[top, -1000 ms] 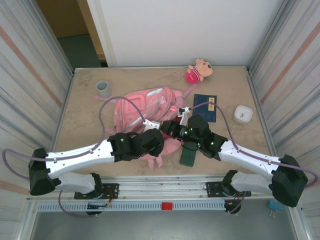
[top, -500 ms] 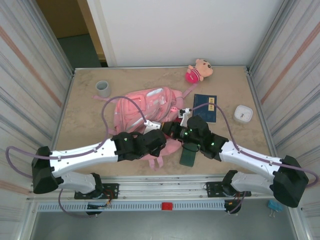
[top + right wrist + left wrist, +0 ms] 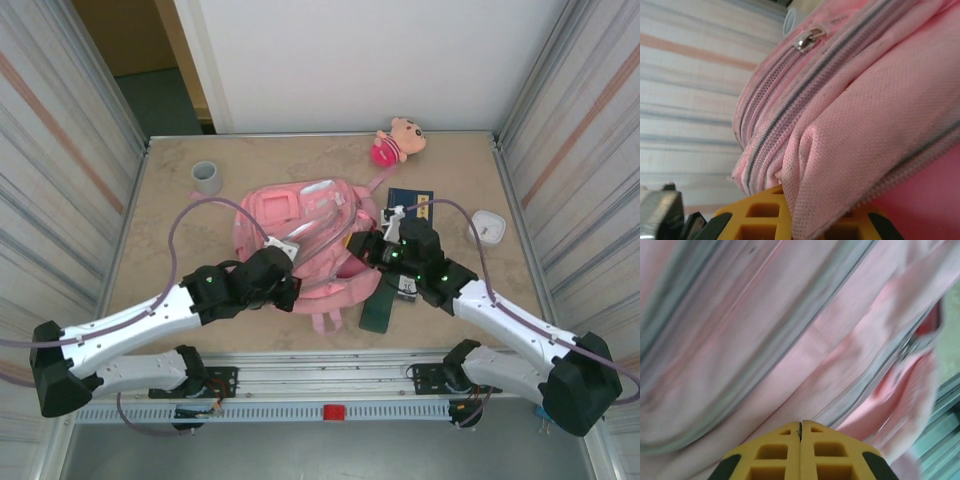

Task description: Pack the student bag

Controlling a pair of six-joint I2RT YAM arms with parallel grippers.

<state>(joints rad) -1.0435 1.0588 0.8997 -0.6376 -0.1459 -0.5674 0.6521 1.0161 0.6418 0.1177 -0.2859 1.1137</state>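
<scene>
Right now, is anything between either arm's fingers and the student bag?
Nothing visible stands in the way. The left fingers are shut with the pink fabric of the student bag directly in front of them; whether they pinch any of it I cannot tell. The right fingers are closed on a fold of the bag.

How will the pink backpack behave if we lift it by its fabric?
Probably floppy: the backpack lies slumped and its cloth folds in soft creases, so it would likely sag rather than hold shape. Its loose straps may dangle and drag. Woven cloth looks grippy, not slippery.
</scene>
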